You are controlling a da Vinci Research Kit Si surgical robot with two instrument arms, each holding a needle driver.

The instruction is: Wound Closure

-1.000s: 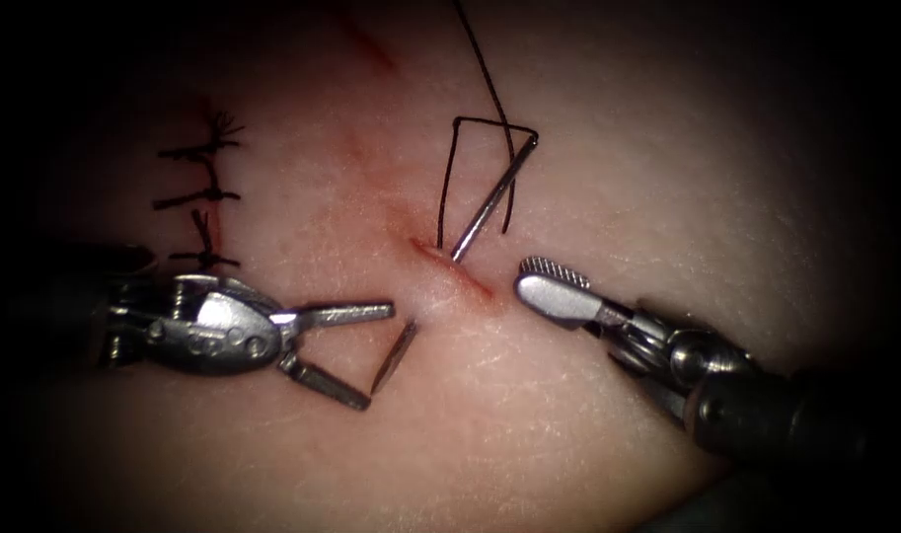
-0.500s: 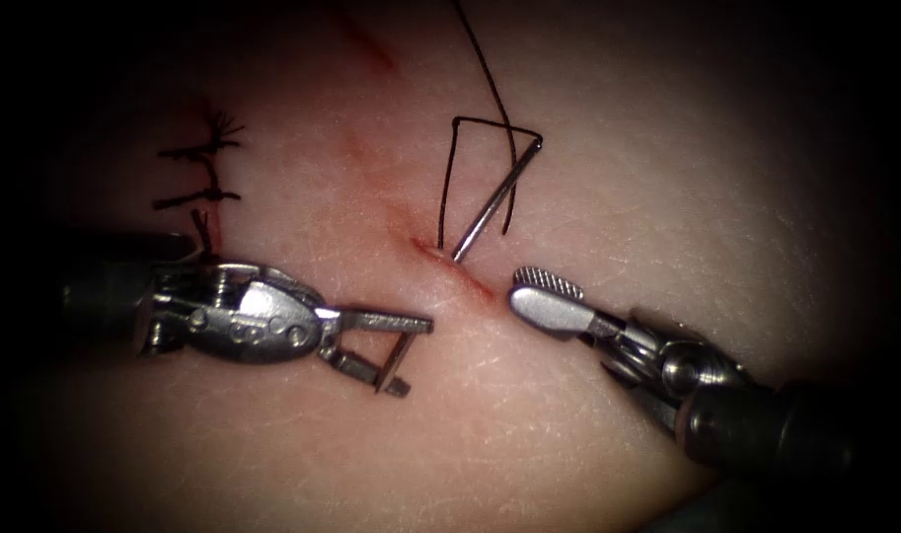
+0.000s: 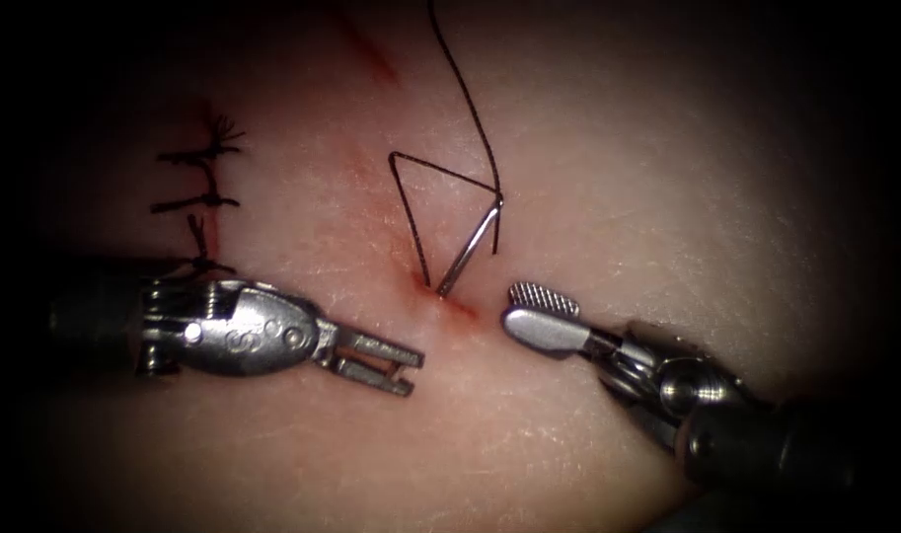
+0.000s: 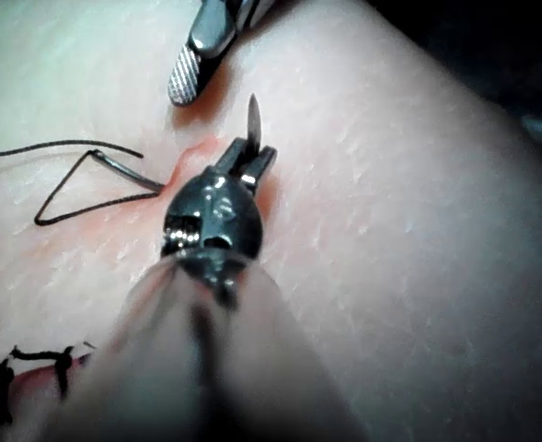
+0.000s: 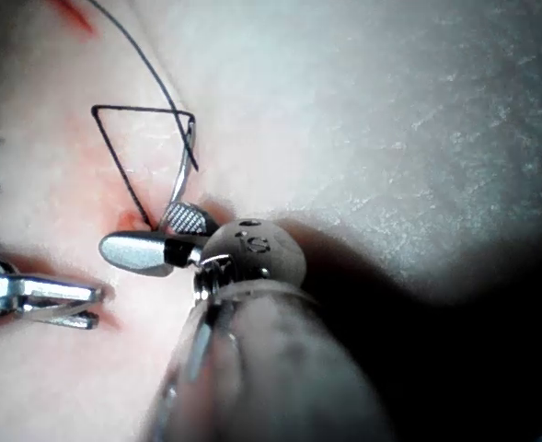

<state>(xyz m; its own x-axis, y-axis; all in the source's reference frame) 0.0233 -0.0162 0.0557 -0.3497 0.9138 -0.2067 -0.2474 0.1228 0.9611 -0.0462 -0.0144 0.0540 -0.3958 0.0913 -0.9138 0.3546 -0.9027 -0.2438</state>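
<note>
Needle (image 3: 468, 255) stuck in the tissue (image 3: 588, 178) at the cut (image 3: 448, 299), thread (image 3: 440, 173) trailing.
Needle tip is between the left tool's open jaws; nothing is held by the right tool (image 3: 537, 314), jaws spread.

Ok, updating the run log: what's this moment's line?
left tool: open around curved steel needle near tip, left of cut | needle body: in tissue | right tool: open, empty | black thread: on needle tail

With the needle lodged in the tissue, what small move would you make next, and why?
Probably the left tool should close on the needle: its jaws are open around the tip, left of the cut; the right tool is open, empty.
</note>
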